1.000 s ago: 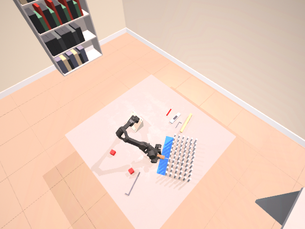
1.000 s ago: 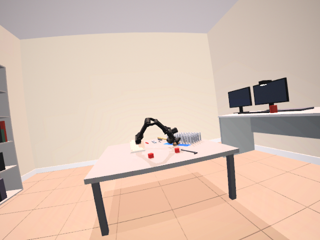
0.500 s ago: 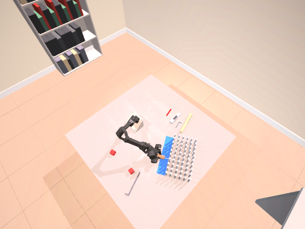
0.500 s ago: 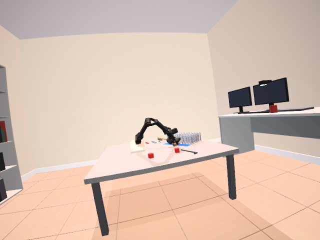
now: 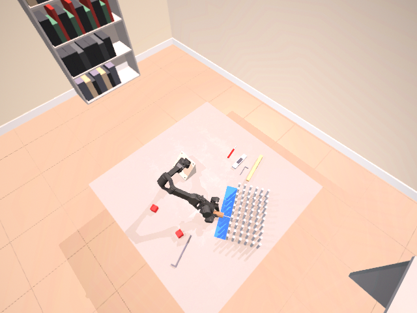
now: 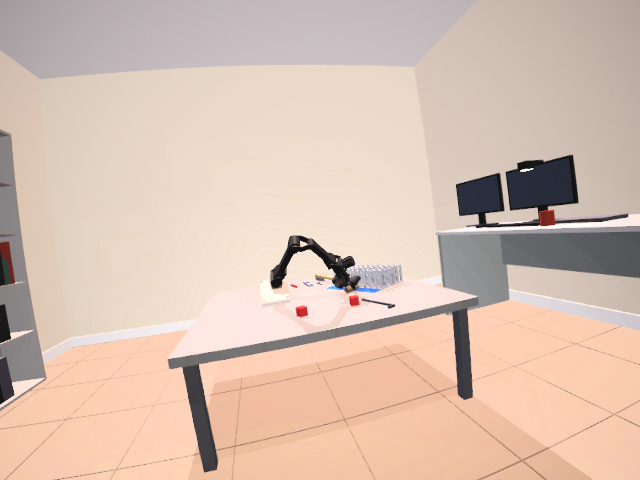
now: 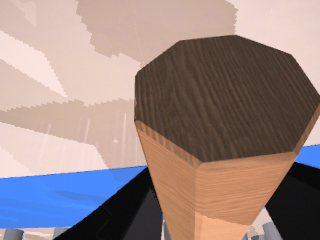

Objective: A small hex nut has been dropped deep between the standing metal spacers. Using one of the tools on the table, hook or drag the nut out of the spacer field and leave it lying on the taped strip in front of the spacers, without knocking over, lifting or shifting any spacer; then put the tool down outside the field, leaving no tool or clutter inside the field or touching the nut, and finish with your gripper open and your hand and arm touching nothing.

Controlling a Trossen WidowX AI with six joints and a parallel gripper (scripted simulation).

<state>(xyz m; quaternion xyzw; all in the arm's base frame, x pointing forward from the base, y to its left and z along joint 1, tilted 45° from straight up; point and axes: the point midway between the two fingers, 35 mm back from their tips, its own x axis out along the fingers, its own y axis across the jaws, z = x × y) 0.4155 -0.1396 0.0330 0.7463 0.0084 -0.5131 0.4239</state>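
Observation:
My gripper is shut on the wooden handle of a thin-shafted tool, low beside the taped strip. The handle's dark end faces the wrist camera. The pale thin shaft crosses above the blue taped strip and reaches the front row of the spacers; its tip is too small to make out. The metal spacers stand upright in rows behind the strip. I cannot make out the nut in any view.
A dark hooked rod and two red cubes lie on the near side. Beyond the strip's far end lie a yellow bar, a small hex key, a white device and a red-handled tool.

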